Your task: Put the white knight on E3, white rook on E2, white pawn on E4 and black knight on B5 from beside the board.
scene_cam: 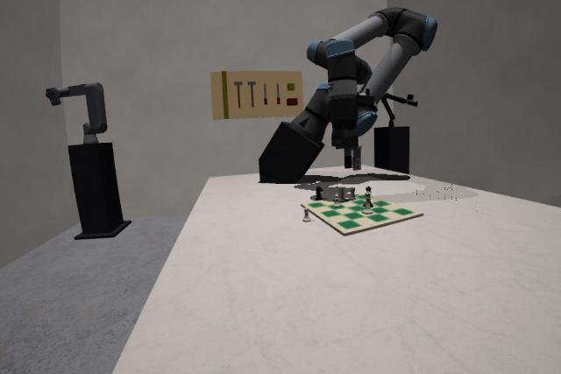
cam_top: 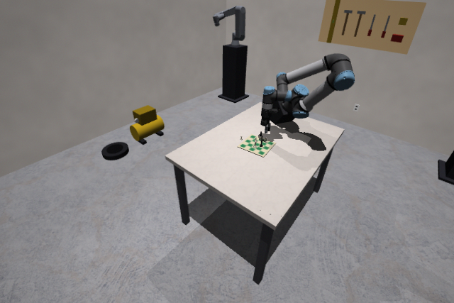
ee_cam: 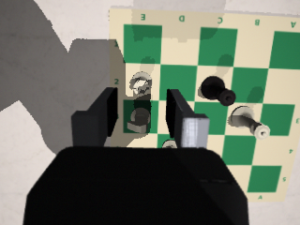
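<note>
Wrist view: gripper hangs above the board, jaws a good part open, gripping nothing. White knight sits on the dark E3 square right between the jaws; white rook stands on E2 just beyond. A pale top peeks at D4 under the gripper body, likely another white piece; can't confirm. Black knight stands off the board's far-left corner in the exterior view, so B5 looks unfilled. A tall black piece and a tall white piece stand mid-board. Judged best: lift straight up clear of knight and rook before swinging toward the black knight, jaws kept parted, nothing bumped.
</note>
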Tool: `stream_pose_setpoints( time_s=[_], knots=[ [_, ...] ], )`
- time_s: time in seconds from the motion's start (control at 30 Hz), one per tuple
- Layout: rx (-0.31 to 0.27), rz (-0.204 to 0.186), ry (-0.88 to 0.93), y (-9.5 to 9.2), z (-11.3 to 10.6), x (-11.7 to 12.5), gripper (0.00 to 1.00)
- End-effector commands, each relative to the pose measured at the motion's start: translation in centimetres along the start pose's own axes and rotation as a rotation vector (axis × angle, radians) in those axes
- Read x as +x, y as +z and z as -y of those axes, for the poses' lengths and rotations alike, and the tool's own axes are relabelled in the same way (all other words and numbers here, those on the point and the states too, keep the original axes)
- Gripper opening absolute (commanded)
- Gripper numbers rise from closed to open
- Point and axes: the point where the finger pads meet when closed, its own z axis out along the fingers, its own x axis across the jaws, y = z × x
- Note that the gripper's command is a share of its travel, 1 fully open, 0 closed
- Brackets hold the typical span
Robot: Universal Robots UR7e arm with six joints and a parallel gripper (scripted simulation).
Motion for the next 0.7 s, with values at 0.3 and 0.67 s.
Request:
stream_pose_setpoints(
  time_s=[0.3,0.67],
  knots=[
    [0.002,0.001,0.000,-1.31,0.04,-0.08,0.73],
    [0.002,0.001,0.000,-1.31,0.04,-0.08,1.00]
  ],
)
